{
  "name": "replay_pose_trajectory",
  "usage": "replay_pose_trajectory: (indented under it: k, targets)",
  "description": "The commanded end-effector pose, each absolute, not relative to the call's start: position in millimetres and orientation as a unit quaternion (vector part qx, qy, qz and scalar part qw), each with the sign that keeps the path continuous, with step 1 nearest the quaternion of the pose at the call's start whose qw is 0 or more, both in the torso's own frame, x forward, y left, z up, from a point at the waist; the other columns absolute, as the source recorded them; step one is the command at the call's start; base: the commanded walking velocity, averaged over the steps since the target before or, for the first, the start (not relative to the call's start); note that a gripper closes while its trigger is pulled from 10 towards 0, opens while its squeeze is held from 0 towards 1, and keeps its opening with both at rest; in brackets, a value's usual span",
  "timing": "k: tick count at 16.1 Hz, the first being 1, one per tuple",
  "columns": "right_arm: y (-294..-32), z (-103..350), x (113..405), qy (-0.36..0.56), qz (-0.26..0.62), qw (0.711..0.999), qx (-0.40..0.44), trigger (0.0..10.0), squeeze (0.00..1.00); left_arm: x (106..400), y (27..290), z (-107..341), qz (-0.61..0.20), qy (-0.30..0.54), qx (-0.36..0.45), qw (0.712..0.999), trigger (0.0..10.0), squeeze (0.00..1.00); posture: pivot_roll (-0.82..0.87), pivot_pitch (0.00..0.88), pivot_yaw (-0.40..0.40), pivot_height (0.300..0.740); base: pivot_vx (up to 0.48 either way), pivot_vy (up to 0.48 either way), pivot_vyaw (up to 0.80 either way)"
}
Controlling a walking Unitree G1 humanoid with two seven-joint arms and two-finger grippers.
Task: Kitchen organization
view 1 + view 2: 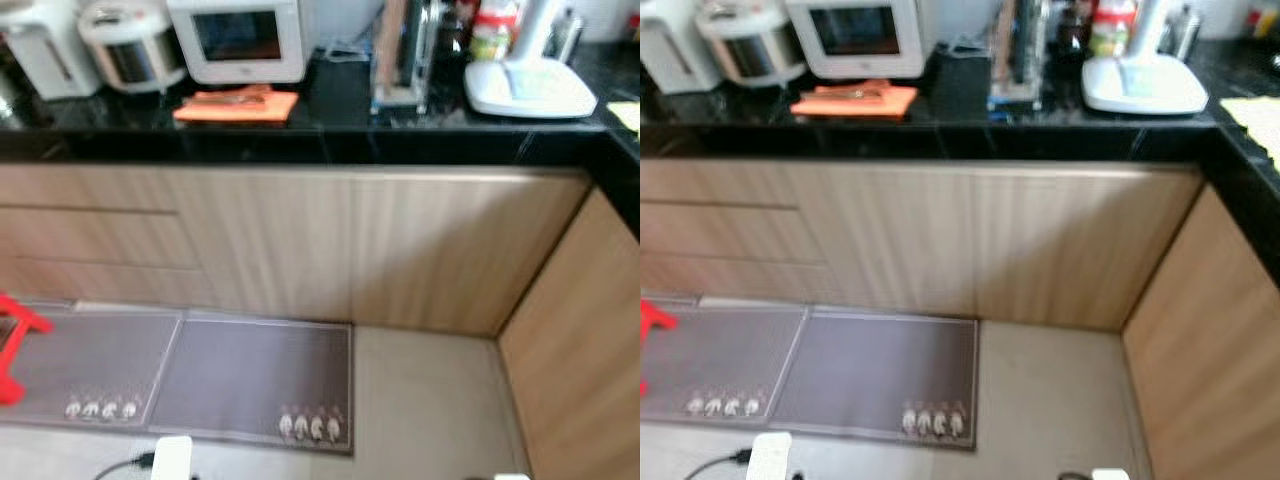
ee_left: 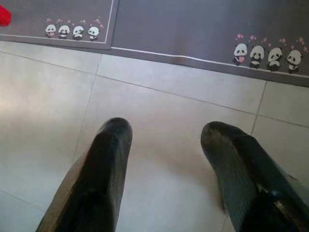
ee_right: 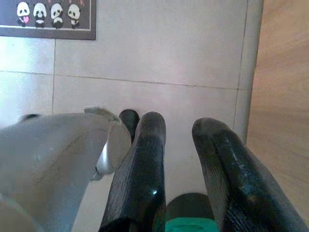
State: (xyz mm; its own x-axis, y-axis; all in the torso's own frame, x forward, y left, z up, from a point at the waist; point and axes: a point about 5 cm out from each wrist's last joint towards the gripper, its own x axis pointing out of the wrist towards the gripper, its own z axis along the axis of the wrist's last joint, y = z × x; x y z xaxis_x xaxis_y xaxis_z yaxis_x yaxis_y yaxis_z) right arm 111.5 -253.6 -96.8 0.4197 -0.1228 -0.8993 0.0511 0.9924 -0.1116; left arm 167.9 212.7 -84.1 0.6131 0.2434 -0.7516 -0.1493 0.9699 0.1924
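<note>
Black surface [image 1: 330, 140] seen ahead and above the cabinet fronts [image 1: 300, 240], carrying the likely task things: an orange cloth [image 1: 237, 104] with what looks like a utensil on it, just in front of the white microwave [image 1: 238, 38]; a rice cooker [image 1: 130, 42] to its left; a clear rack [image 1: 400, 60] and a white appliance base [image 1: 528, 88] further right.

Both arms are hung low, pointed at the tiled floor [image 2: 159, 96]. Left gripper [image 2: 164, 133]: jaws spread wide, nothing held, grey panda mats [image 2: 193, 29] beyond them. Right gripper [image 3: 178, 128]: jaws parted a little, nothing held, wooden side panel [image 3: 285, 87] just beside it.

Key relation, judged: the cloth lies up and forward of both jaws, left of centre, so the left arm is taken as nearer. Its long axis runs along the surface edge. A raise and a step closer would be needed first.
</note>
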Motion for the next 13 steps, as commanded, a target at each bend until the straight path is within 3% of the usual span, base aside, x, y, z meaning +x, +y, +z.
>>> replay_pose_trajectory:
  k: [1, 5, 8, 13]
  targets:
    - [-247.5, -97.9, 113.6, 0.534, -0.047, 0.844, -0.028, 10.0, 0.00, 166.2, 221.5, -83.3, 0.121, 0.429, 0.059, 0.894, 10.0, 0.00, -0.20, 0.000, 0.047, 0.740, 0.000, 0.480, 0.00]
    - [-246.9, -98.1, 113.5, 0.533, -0.050, 0.845, -0.021, 10.0, 0.00, 166.9, 223.4, -82.5, 0.119, 0.427, 0.062, 0.894, 10.0, 0.00, -0.20, 0.000, 0.051, 0.740, 0.000, 0.480, 0.00]
    - [-246.8, -98.2, 113.9, 0.536, -0.045, 0.842, -0.034, 10.0, 0.00, 166.0, 226.5, -82.3, 0.120, 0.429, 0.065, 0.893, 10.0, 0.00, -0.20, 0.000, 0.055, 0.740, 0.000, 0.480, -0.61]
    - [-245.6, -98.4, 114.2, 0.535, -0.049, 0.843, -0.026, 10.0, 0.00, 164.1, 226.9, -83.2, 0.117, 0.434, 0.068, 0.891, 10.0, 0.00, -0.21, 0.000, 0.064, 0.740, 0.000, 0.480, 0.00]
